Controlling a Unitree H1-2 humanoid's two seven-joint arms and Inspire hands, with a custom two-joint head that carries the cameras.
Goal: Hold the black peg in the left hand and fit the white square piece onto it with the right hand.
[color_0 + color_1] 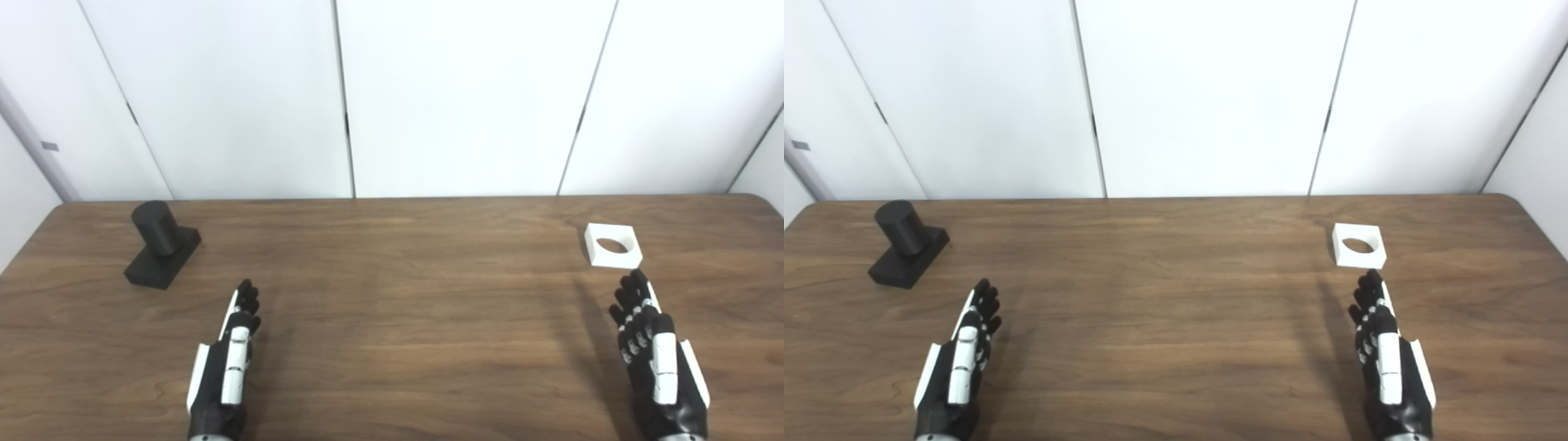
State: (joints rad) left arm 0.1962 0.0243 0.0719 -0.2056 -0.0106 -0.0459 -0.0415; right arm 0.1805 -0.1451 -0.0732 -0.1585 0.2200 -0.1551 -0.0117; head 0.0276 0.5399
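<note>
The black peg [161, 244], a short cylinder on a flat rectangular base, stands upright on the wooden table [392, 318] at the far left. The white square piece [612, 245], with a round hole through it, lies flat at the far right. My left hand [229, 358] hovers near the front edge, to the right of and nearer than the peg, fingers extended and holding nothing. My right hand [655, 355] is just short of the white piece, fingertips close to its near edge, also open and holding nothing.
White wall panels [392, 92] rise right behind the table's far edge. The table's rounded corners show at the far left and far right.
</note>
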